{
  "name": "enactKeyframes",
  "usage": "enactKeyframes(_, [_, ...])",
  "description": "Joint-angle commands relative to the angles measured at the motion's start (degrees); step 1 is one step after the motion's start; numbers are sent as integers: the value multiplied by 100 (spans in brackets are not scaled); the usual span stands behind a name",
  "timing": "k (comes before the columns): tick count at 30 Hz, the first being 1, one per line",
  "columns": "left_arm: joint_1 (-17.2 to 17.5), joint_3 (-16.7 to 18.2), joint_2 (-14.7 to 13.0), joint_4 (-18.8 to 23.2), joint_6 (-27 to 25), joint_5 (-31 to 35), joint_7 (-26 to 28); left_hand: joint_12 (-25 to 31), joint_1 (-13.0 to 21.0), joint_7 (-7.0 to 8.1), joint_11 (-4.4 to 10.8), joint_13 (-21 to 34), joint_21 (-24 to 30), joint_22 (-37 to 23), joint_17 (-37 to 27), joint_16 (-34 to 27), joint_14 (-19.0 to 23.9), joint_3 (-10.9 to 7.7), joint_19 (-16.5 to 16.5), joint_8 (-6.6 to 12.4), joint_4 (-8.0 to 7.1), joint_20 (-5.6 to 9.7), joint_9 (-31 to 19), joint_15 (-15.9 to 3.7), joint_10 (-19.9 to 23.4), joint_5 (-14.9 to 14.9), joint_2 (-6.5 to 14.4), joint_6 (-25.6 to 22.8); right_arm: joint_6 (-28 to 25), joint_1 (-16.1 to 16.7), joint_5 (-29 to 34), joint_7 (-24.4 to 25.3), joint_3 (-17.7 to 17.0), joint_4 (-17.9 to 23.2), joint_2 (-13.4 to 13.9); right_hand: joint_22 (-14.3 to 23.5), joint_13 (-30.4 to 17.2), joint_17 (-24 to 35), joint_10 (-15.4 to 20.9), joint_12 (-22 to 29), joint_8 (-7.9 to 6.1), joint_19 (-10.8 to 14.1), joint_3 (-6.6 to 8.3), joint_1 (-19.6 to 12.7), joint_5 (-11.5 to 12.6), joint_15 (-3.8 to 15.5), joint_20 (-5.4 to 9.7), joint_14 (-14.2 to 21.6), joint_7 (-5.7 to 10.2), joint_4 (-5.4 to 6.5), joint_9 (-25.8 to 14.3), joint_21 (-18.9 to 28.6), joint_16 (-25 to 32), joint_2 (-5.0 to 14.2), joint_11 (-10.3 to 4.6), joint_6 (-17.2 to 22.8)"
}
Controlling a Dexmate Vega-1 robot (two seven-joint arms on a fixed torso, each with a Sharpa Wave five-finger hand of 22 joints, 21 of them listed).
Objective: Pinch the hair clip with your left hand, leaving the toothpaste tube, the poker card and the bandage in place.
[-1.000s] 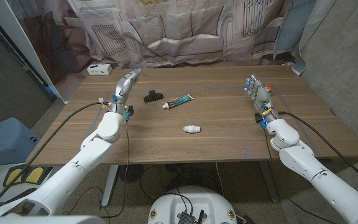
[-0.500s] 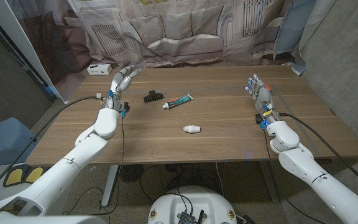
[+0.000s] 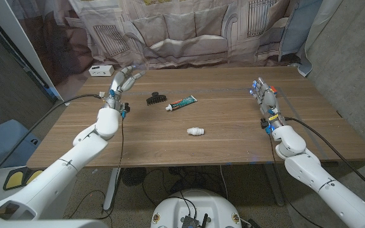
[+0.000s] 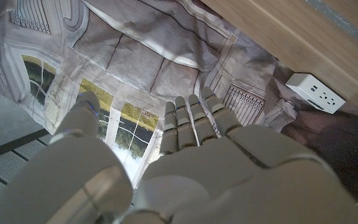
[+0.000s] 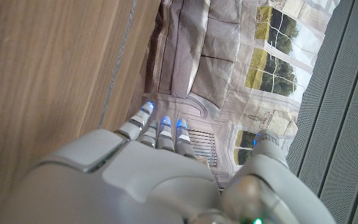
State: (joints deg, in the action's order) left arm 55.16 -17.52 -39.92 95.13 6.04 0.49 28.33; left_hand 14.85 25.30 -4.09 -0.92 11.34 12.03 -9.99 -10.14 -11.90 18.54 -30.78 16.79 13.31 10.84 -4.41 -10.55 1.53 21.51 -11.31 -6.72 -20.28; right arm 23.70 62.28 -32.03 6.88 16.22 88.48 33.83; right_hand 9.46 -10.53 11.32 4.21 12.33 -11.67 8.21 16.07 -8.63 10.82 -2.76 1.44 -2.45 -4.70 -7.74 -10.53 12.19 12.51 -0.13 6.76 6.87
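- Comparing the head view with the earlier pictures, the left hand (image 3: 124, 81) had turned but stayed in about the same place, to the left of the hair clip (image 3: 154, 98), and its fingers were part open; it held nothing and was well apart from the clip.
- I judged that the pinch was not yet begun, and the hand still needed to come over the clip.
- The hair clip lay on the wood just beside the toothpaste tube (image 3: 182, 102); the bandage (image 3: 196, 131) lay nearer the robot than the clip. A white box (image 3: 101, 70) stood at the far left corner, beyond the clip. I could not find the poker card.
- The right hand (image 3: 265, 95) waited far to the right of the clip, with loose fingers and nothing in it.
- The writing on the tube was too small to read.
- In the left wrist view, the left hand showed part-open fingers (image 4: 191, 118) before a printed curtain (image 4: 135, 56), with the white box near it.
- In the right wrist view, the right hand (image 5: 160, 162) was released beside bare wood.
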Motion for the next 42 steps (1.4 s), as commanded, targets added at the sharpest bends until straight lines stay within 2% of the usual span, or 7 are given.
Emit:
enactKeyframes(1, [-57, -143, -283, 497, -949, 520, 40, 35, 135, 32, 20, 24, -22, -15, -1, 21, 77, -55, 19, 42, -14, -47, -6, -3, 76, -21, -2, -66, 72, 90, -21, 4, -20, 10, -35, 28, -18, 17, 31, 3, -28, 53, 6, -65, -6, -23, -11, 35, 18, -15, -19, 8, 15, 21, 23, 56])
enactKeyframes(15, [-369, -442, -506, 764, -1783, 956, -228, -19, 527, 89, 88, 27, -58, -11, 3, 72, 45, -81, -9, -19, -13, -40, -9, -90, 50, -56, -66, -5, 162, 186, -9, 61, -56, 9, -71, 29, -21, 20, 30, -19, -7, 144, 3, -88, -9, -65, -59, 25, 29, -15, -20, 12, -6, 38, 38, 54])
enactKeyframes(20, [-511, -554, -626, 871, -2113, 1020, -511, -43, 628, 93, 87, 28, -67, -11, 3, 87, 21, -82, -22, -43, -21, -45, -10, -85, 17, -62, -80, 32, 163, 212, 20, 82, -69, 40, -54, 29, -21, 20, 32, -22, -5, 151, 2, -92, -9, -54, -59, 26, 27, -15, -20, 8, -9, 42, 39, 57])
enactKeyframes(32, [-1073, -995, -971, 1224, -3192, 1213, -1557, -109, 832, 67, 70, 32, -119, -11, 5, 147, -144, -54, -165, -107, -68, -83, -12, -74, -72, -65, -95, 106, 112, 283, 7, 145, -104, 132, -41, 29, -22, 21, 35, -30, 0, 161, 2, -108, -10, -63, -54, 36, 21, -18, -20, -5, -13, 52, 31, 65])
enactKeyframes(42, [-1410, -1300, -1084, 1320, -3572, 1369, -2026, -117, 873, 91, 104, 34, -133, -11, 5, 148, -178, -24, -227, -124, -94, -87, -13, -83, -64, -63, -104, 106, 114, 342, -28, 175, -145, 151, -49, 30, -23, 23, 43, -35, 4, 162, 0, -118, -13, -62, -57, 37, 28, -17, -21, -18, -19, 59, 39, 74])
